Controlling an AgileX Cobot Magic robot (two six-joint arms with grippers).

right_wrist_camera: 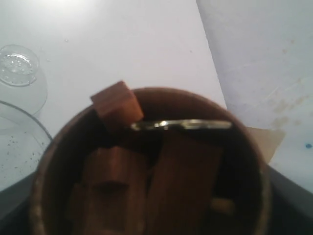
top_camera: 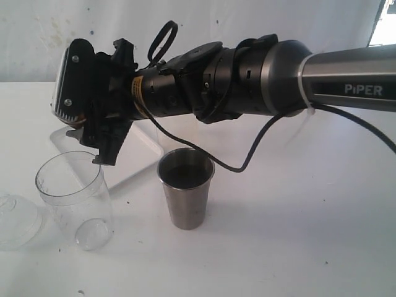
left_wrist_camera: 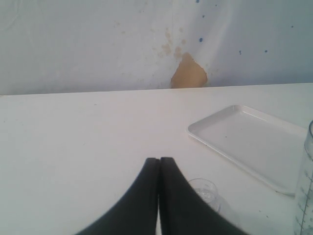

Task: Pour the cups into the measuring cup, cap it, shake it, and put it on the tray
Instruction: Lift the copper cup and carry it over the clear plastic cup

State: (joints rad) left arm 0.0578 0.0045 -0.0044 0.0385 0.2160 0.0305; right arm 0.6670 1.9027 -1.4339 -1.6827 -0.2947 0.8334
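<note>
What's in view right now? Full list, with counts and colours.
wooden cup: 1, brown, in the right gripper, near the measuring cup
wooden blocks: several, brown, in the wooden cup, one at its rim
metal piece: 1, shiny, thin, in the wooden cup; kind unclear
measuring cup: 1, clear, on the table below the right gripper
steel tumbler: 1, silver, upright, mid-table
clear dome: 1, transparent, beside the measuring cup; likely its cap
tray: 1, white, on the table behind the cups
table: 1, white
left gripper: 1, black, shut, empty, over the table
right gripper: 1, black, closed on the wooden cup
</note>
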